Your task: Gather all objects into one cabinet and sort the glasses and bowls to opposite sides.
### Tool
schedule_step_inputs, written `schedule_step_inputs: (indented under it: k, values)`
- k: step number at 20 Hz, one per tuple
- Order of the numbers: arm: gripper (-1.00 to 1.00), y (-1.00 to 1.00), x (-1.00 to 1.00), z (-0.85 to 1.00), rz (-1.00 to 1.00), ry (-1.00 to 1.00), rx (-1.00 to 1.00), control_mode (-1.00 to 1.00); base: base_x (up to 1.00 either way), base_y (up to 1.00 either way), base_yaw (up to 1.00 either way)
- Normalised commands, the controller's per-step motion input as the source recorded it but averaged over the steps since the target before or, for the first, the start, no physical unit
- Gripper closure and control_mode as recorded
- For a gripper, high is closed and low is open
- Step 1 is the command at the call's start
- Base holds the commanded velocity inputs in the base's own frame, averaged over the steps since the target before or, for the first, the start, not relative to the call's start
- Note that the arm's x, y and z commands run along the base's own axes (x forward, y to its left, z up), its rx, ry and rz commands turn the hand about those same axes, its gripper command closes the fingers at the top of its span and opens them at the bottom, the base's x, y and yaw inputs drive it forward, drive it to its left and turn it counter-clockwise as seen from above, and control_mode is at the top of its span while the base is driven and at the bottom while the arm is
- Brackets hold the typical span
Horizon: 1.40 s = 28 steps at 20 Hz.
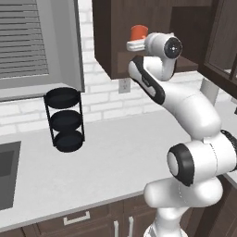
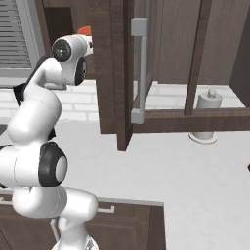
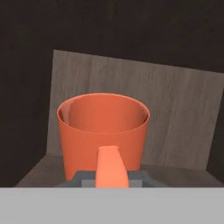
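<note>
The robot's arm point(image 1: 185, 111) is a chain of smooth, glossy white rounded segments, thick near the base and slimmer toward the hand. Dark, near-black bands ring its joints, and round dark caps with a small pale centre close the joint ends. Its gripper point(image 3: 112, 183) has dark grey finger tips.
</note>
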Motion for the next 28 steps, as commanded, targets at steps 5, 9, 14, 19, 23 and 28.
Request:
schedule_step_inputs:
  k: [5,9,14,19,23,28]
  values:
    - [1.0,0.0,0.0,0.0,0.0,0.0,0.0,-1.0,0.0,0.0,0.0]
    - [1.0,0.0,0.0,0.0,0.0,0.0,0.0,-1.0,0.0,0.0,0.0]
    - [1.0,0.0,-0.02,0.0,0.0,0.0,0.0,1.0,-0.05,0.0,0.0]
    - [1.0,0.0,0.0,0.0,0.0,0.0,0.0,1.0,-0.69,0.0,0.0]
    - [1.0,0.0,0.0,0.0,0.0,0.0,0.0,1.0,-0.74,0.0,0.0]
    - [1.0,0.0,0.0,0.0,0.0,0.0,0.0,1.0,-0.68,0.0,-0.35]
